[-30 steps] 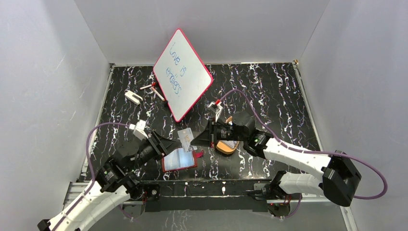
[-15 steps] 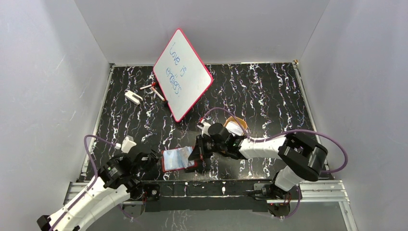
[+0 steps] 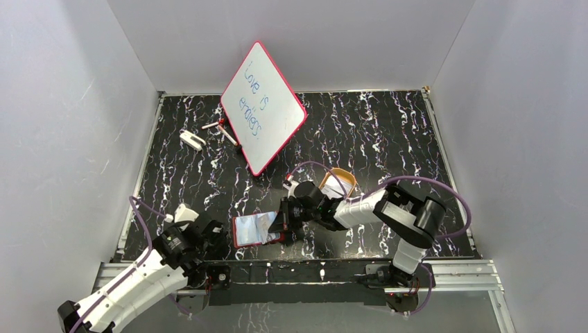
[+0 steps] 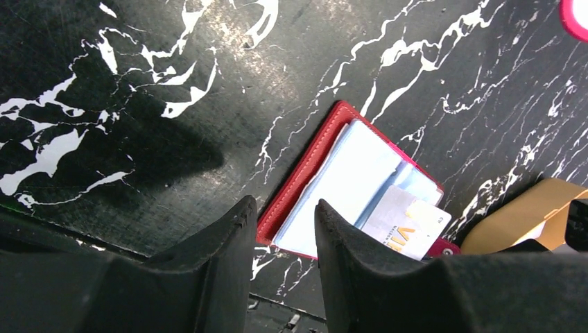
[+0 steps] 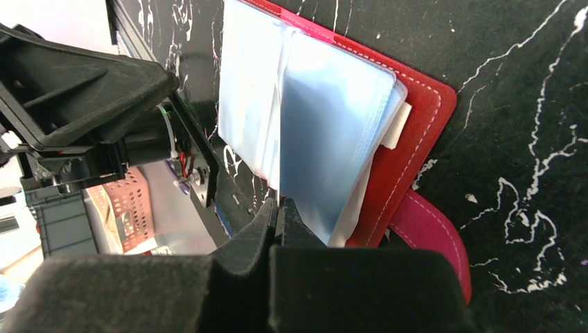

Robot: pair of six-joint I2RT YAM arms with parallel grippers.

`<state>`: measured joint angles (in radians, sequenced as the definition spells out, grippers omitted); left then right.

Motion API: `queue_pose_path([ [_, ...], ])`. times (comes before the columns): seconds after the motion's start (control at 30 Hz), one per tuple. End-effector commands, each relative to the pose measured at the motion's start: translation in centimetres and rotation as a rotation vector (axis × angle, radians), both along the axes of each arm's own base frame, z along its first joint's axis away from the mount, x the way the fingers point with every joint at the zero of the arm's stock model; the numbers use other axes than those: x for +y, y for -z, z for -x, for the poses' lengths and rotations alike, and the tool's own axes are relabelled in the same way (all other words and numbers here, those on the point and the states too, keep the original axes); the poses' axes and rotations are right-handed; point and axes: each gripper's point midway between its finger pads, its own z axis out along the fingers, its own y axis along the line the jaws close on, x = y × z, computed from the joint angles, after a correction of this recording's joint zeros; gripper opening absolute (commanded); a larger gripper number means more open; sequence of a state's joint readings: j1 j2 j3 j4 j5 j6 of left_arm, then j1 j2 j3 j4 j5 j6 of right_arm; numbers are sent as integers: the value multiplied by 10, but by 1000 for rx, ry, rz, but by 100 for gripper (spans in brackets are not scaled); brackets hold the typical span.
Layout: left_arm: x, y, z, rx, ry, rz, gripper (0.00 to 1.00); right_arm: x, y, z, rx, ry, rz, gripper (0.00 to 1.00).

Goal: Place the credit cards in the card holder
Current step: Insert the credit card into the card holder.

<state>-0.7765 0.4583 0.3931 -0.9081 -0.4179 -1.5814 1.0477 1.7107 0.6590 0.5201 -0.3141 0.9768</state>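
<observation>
The card holder [image 3: 253,231] lies open and flat on the black marbled tabletop [image 3: 388,132], its clear bluish sleeves facing up and its snap tab sticking out on the right.

The right gripper [image 3: 283,220] is at the card holder's right edge, just beside the tab. In the right wrist view its jaws are pressed together with no gap. Their tips hold a credit card over the fanned sleeves [image 5: 333,132].

That credit card [image 4: 405,220] is at that same end of the card holder. It is held tilted over the sleeves, with a printed corner showing next to the tab.

The left gripper [image 3: 211,236] is on the card holder's other side, just left of it and apart from it. Its jaws stand a narrow way apart with nothing between them. In the left wrist view, bare tabletop and the card holder's red edge show through the gap.

Beyond the card holder's right end is an orange-tan tray [image 4: 520,208]. A red-framed whiteboard [image 3: 263,107] stands propped well behind the card holder.
</observation>
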Motion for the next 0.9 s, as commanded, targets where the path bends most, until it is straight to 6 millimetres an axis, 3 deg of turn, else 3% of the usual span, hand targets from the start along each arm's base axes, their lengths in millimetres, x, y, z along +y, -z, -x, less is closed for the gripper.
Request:
queue_pose_path([
  [0.0, 6, 7, -1, -14, -37, -7, 34, 24, -26, -7, -4, 3, -103, 0],
  [0.5, 2, 33, 5, 40, -14, -8, 34, 31, -19, -4, 89, 23, -122, 0],
  [0.87, 0, 40, 10, 58, -3, 1, 34, 31, -10, -6, 139, 63, -105, 0],
])
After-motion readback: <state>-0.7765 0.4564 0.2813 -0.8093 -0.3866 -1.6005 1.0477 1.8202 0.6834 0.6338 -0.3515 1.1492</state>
